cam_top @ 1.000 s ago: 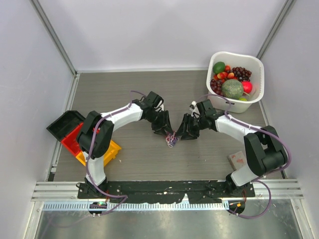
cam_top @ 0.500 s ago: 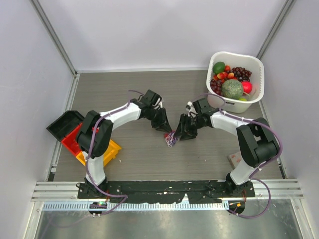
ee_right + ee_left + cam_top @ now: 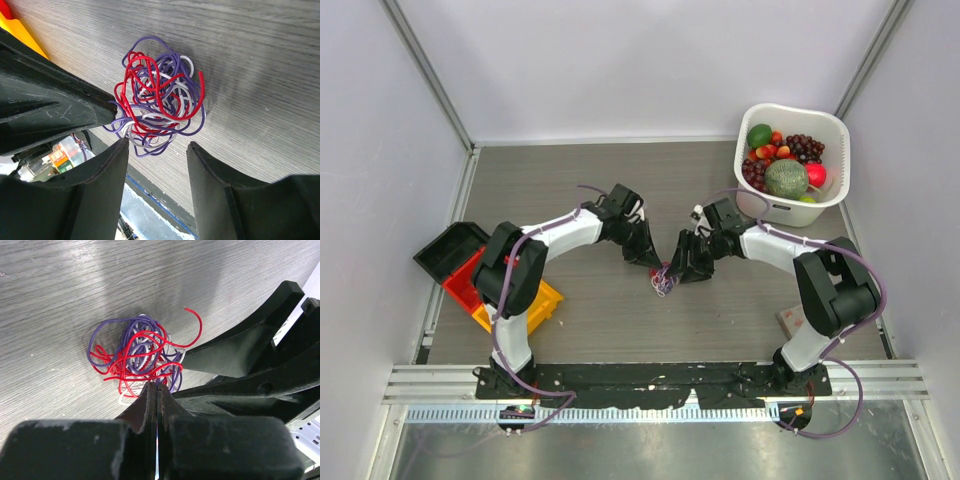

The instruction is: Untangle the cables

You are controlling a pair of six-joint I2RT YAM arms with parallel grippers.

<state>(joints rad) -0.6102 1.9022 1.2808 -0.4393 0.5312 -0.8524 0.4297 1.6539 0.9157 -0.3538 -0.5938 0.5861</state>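
Top external view: both arms reach in over the grey counter (image 3: 580,320) and meet near its middle, where the cables (image 3: 664,280) lie in one small knot of red, white and purple loops. The left end effector (image 3: 657,263) comes at the knot from the left and the right end effector (image 3: 678,270) from the right, tips close together just above it. A white basket (image 3: 835,130) stands at the far right corner, holding dark grapes (image 3: 805,148), a green avocado (image 3: 759,135), a round green melon (image 3: 786,178), a pink-red fruit (image 3: 816,175) and some small red pieces. At the left edge lie three nested trays with nothing visible in them: black (image 3: 445,250), red (image 3: 460,285) and yellow (image 3: 548,300). A small block (image 3: 795,320) lies by the right arm's base.

Left wrist view: the left end effector is squeezed fully closed, its two fingers (image 3: 147,405) pressed flat together, tips touching the near edge of the tangle. Whether a strand is caught between them I cannot tell. One red end curls free toward the right arm's black fingers.

Right wrist view: the right end effector's fingers (image 3: 102,190) stand well apart and hold nothing. The tangle rests on the counter just beyond the gap, and the left arm's black tip touches its left side.
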